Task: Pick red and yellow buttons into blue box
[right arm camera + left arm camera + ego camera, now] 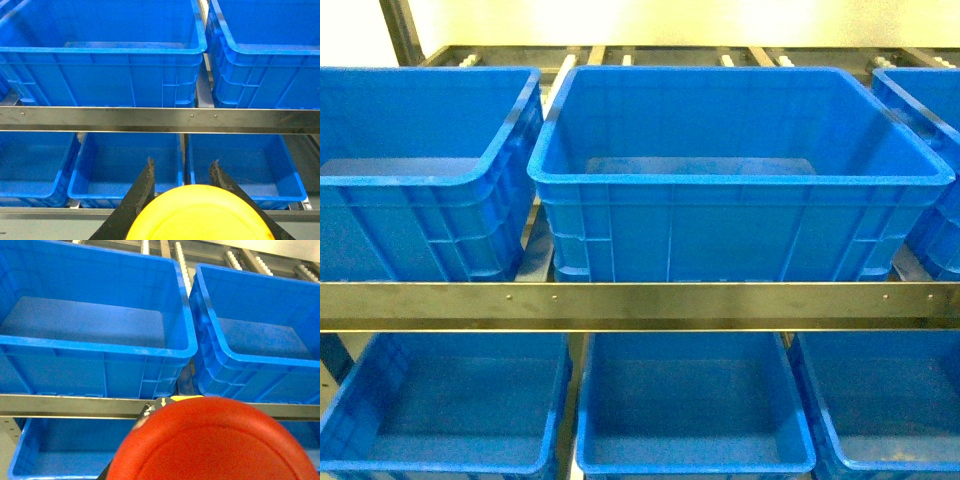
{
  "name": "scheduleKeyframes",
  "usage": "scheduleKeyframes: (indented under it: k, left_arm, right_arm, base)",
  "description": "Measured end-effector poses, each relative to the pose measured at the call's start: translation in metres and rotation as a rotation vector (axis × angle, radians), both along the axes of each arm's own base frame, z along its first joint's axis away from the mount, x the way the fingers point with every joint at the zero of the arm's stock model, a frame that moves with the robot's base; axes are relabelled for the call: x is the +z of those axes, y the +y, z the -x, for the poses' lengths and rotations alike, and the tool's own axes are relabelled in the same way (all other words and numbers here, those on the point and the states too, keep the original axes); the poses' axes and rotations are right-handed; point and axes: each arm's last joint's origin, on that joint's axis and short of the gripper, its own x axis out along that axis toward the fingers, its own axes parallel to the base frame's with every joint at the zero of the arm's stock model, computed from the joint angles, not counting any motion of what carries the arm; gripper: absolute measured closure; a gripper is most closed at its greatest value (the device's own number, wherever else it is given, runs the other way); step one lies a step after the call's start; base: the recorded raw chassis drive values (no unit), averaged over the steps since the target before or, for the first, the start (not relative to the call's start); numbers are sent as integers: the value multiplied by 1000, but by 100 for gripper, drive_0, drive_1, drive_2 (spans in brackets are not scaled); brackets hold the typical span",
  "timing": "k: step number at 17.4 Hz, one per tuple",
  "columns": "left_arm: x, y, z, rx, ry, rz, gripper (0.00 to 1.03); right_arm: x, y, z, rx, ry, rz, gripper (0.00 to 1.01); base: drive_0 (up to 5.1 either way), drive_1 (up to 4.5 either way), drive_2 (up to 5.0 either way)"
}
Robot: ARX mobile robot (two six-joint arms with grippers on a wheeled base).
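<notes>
The red button's round cap [215,445] fills the bottom of the left wrist view, with a yellow label edge behind it. My left gripper [200,412] is shut on it; only one dark fingertip [146,410] shows. In the right wrist view the yellow button's cap [200,215] sits between two black fingers [145,182], my right gripper [182,172] shut on it. Both are held in front of the rack. A deep blue box [730,180] stands empty mid-shelf ahead, also seen as the crate [95,320] and the crate [100,50]. Neither gripper shows in the head view.
A steel shelf rail [640,305] runs across the front below the upper crates. More blue crates flank the middle one at left [420,170] and right [930,150]. A lower shelf holds three empty blue crates [690,410]. Roller tracks [180,260] lie behind.
</notes>
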Motion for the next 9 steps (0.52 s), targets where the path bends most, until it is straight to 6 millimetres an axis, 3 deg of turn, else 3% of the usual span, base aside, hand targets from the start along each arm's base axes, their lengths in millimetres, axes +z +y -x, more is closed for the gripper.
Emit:
scheduleKeyframes:
  k: [9]
  left_arm:
    - [0,0,0,0,3,0,78]
  right_arm:
    - [0,0,0,0,1,0,73]
  base:
    - [0,423,-423]
